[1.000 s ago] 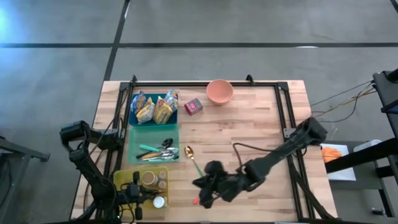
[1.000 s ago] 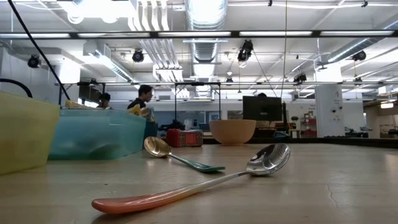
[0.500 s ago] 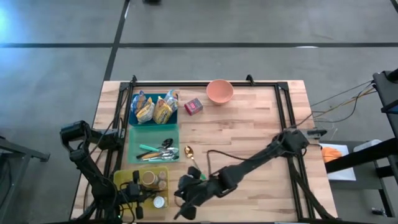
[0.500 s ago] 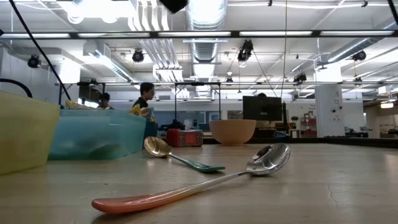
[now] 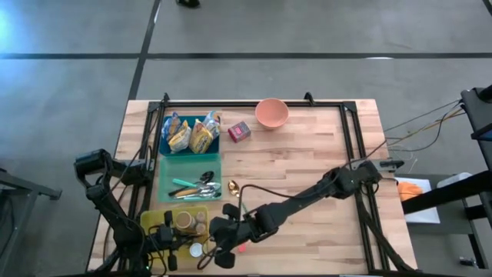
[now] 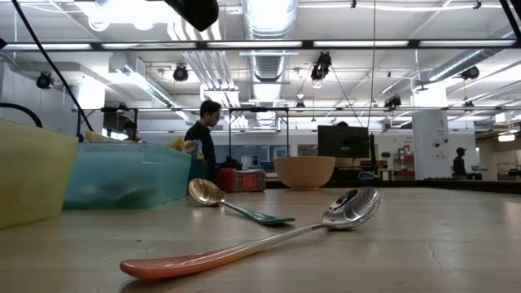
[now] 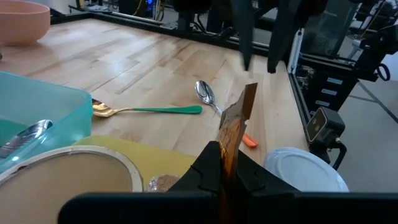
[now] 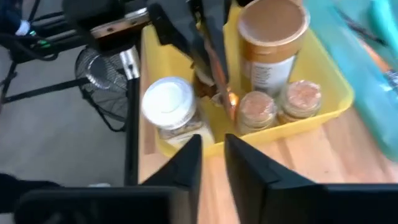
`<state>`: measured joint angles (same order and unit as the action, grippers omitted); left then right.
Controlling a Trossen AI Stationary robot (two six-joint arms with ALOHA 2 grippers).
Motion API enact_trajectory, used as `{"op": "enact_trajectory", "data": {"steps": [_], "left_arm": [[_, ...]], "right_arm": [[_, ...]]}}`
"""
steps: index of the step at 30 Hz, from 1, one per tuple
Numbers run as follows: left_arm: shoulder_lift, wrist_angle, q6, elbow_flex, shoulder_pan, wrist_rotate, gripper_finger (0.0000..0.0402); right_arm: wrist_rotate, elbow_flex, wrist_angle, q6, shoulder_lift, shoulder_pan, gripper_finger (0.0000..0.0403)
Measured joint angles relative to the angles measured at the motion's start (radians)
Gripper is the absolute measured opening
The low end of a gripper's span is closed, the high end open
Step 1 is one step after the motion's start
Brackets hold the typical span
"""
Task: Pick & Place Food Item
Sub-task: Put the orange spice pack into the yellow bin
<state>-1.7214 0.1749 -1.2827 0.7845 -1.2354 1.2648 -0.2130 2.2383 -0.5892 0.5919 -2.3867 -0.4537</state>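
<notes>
The left gripper (image 7: 225, 167) is pinched shut on a thin brown packet (image 7: 235, 127), standing upright over the yellow bin (image 8: 323, 93). The right gripper (image 8: 212, 163), fingers a narrow slot apart and holding nothing, hovers just beside it. A clash looks possible: a reach toward the packet could knock it loose. Below them the bin holds a tall canister (image 8: 272, 45), two small jars (image 8: 256, 109) and a white-lidded jar (image 8: 166, 106).

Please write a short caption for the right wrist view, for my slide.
Right gripper approaches the yellow tray of jars, where the left gripper holds a thin packet.
</notes>
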Motion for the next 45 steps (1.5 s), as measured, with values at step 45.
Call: {"op": "enact_trajectory", "data": {"steps": [45], "left_arm": [[-0.017,-0.014,0.0,-0.005,0.002,-0.126,0.0017]], "right_arm": [[-0.014,-0.018,-0.015,-0.069,0.003,0.02,0.017]]}}
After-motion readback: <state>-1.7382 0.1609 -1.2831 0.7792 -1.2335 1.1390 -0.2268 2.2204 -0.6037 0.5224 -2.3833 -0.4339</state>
